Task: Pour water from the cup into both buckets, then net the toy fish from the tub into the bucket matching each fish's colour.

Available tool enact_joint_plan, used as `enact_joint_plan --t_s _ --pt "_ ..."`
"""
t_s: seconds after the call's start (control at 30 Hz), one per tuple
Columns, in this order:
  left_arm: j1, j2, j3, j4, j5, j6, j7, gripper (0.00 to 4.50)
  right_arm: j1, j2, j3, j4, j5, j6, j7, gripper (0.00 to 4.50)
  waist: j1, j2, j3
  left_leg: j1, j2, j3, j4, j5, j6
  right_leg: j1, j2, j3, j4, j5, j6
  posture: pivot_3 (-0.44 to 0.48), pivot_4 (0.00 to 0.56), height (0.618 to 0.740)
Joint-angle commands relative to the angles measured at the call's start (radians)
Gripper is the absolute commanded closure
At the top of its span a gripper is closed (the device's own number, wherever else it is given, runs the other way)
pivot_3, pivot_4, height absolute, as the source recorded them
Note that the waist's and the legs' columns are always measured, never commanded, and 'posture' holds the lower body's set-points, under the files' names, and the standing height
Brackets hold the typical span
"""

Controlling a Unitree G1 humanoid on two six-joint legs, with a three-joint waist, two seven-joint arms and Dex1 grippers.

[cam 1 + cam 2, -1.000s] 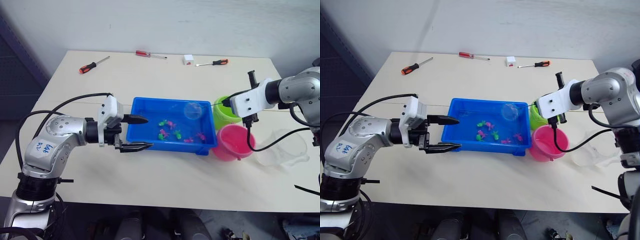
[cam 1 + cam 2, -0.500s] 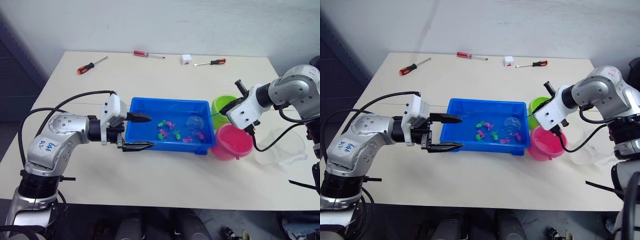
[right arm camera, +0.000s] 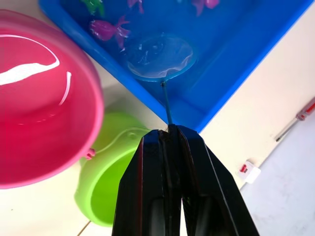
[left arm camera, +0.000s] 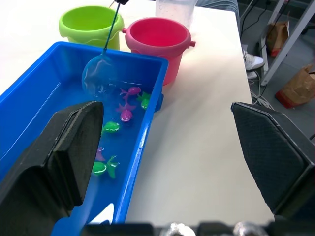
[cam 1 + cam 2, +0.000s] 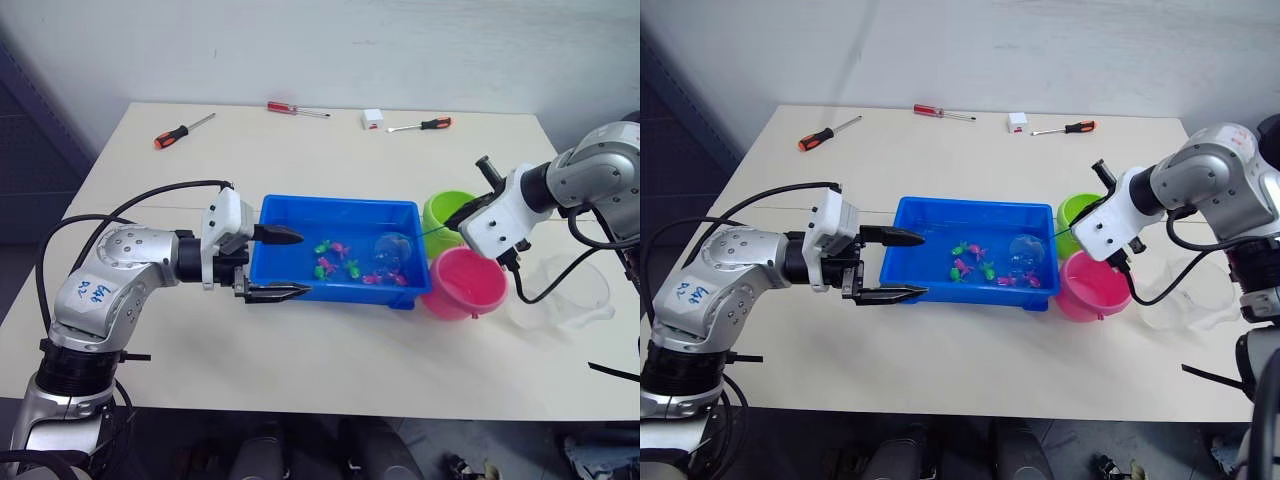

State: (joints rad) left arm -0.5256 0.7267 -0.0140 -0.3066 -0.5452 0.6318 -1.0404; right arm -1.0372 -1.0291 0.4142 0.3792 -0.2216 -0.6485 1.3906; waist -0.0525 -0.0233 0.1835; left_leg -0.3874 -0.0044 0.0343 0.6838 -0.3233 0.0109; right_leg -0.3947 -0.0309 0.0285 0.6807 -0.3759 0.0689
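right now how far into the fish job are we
Pouring looks done: the round pink plastic bucket holds water and the clear plastic jug stands aside. In hand: the right end effector holds the blue-rimmed hoop net in the blue rectangular tub. Left: the tiny plastic fish remain unsorted.

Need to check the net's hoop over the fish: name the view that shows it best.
Right wrist view: the net shows large, its whole hoop and handle running to the right end effector, shut on it. Left wrist view shows the hoop smaller above the tub; both eye views show it tiny.
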Motion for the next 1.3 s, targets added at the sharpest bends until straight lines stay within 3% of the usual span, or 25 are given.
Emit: enact_joint_plan --t_s 0.03,0.33,0.83,1.1,1.3 --pt "-0.011 0.006 0.002 -0.031 -0.003 -0.016 -0.003 0.02 0.024 -0.04 -0.054 -0.074 0.041 0.056 0.035 4.5 0.001 0.0 0.0 0.0 0.0 0.0 0.0 0.0 0.0 0.0 0.0 0.0 0.0 0.0 0.0 0.0 0.15 0.74" --pt "-0.003 0.007 0.0 -0.04 -0.007 -0.016 -0.004 0.02 0.078 -0.011 -0.119 -0.168 0.124 0.274 0.036 4.5 0.001 0.0 0.0 0.0 0.0 0.0 0.0 0.0 0.0 0.0 0.0 0.0 0.0 0.0 0.0 0.0 0.15 0.74" --pt "0.003 0.009 0.002 -0.05 -0.014 -0.009 -0.005 0.02 0.047 -0.041 -0.106 -0.034 -0.016 0.111 -0.033 4.5 0.001 0.0 0.0 0.0 0.0 0.0 0.0 0.0 0.0 0.0 0.0 0.0 0.0 0.0 0.0 0.0 0.15 0.74" --pt "-0.009 0.01 -0.001 -0.044 -0.013 -0.007 -0.011 0.02 0.093 -0.043 -0.107 -0.104 0.042 0.161 0.03 4.5 0.004 0.0 0.0 0.0 0.0 0.0 0.0 0.0 0.0 0.0 0.0 0.0 0.0 0.0 0.0 0.0 0.15 0.74" --pt "-0.003 0.013 0.004 -0.05 -0.017 -0.001 -0.014 0.02 0.095 0.002 -0.138 -0.161 0.075 0.245 -0.019 4.5 0.006 0.0 0.0 0.0 0.0 0.0 0.0 0.0 0.0 0.0 0.0 0.0 0.0 0.0 0.0 0.0 0.15 0.74"
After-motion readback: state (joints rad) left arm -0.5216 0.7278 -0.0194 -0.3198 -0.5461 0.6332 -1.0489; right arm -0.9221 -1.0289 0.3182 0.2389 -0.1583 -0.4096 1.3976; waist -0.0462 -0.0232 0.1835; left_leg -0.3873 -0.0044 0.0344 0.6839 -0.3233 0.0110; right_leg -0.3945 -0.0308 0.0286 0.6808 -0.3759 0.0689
